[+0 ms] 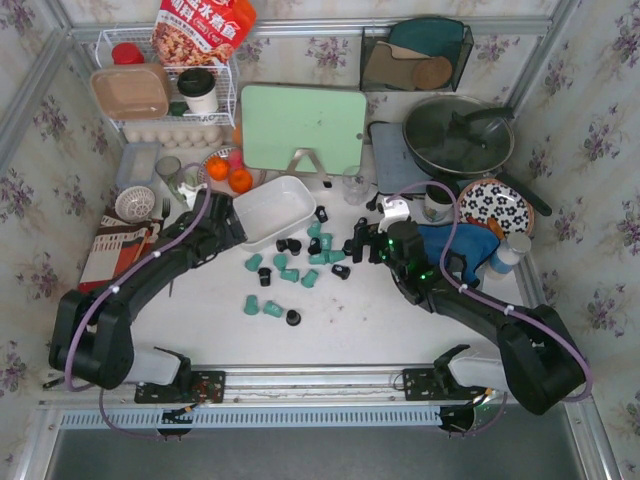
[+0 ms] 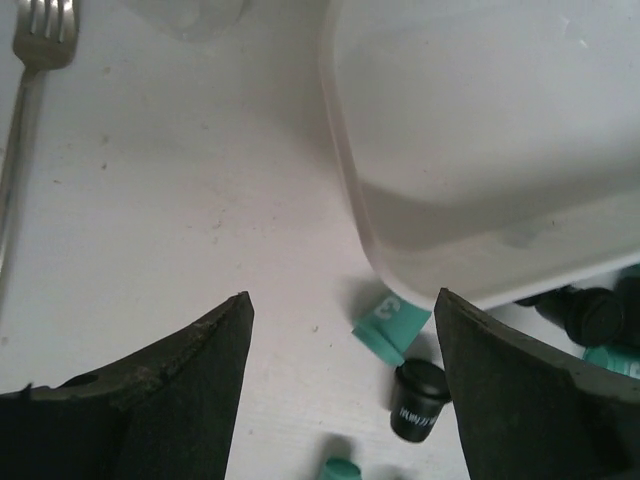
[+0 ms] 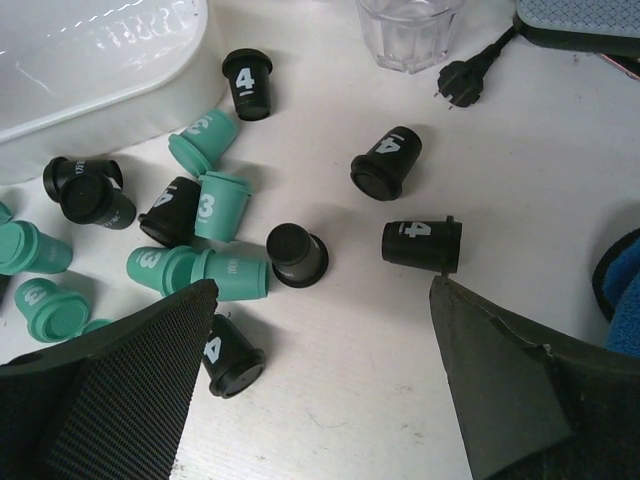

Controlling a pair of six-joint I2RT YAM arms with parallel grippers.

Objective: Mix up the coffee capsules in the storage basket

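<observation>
Left gripper (image 1: 240,213) spread wide, gripping nothing, set at the left short end of the storage basket (image 1: 292,184), which sits slantwise on the white surface (image 1: 340,320) in front of the green cutting board (image 1: 303,125). Left wrist view: the basket's rounded corner fills the upper right, just beyond the right-hand fingertip. Fingers and basket wall look apart, though I cannot tell for sure. A teal capsule marked 3 (image 2: 390,325) pokes out from under that corner, between the two fingers. A black capsule (image 2: 418,400) lies just nearer the camera, beside the right-hand finger. Fork (image 2: 28,90) lies well off to the left. Right gripper (image 1: 362,246) also spread, nothing held, pointing toward the basket from the other side, near it but apart. Coffee capsules (image 1: 290,274) in view lie loose on the surface, teal and black together, mostly tipped on their sides. A dense bunch sits just beside the basket's near long wall and between the two grippers, with a few stragglers nearer the arm bases. Right wrist view: an upturned black capsule (image 3: 297,255) sits just ahead of the open gap. A black one marked 4 (image 3: 421,244) lies on its side just off one fingertip, and another black 4 (image 3: 232,358) lies against or just beside the other finger. The basket's corner shows at upper left there, beyond the fingertips, with capsules between. Drinking glass (image 3: 405,28) and a black plug (image 3: 462,76) lie past the capsules.
</observation>
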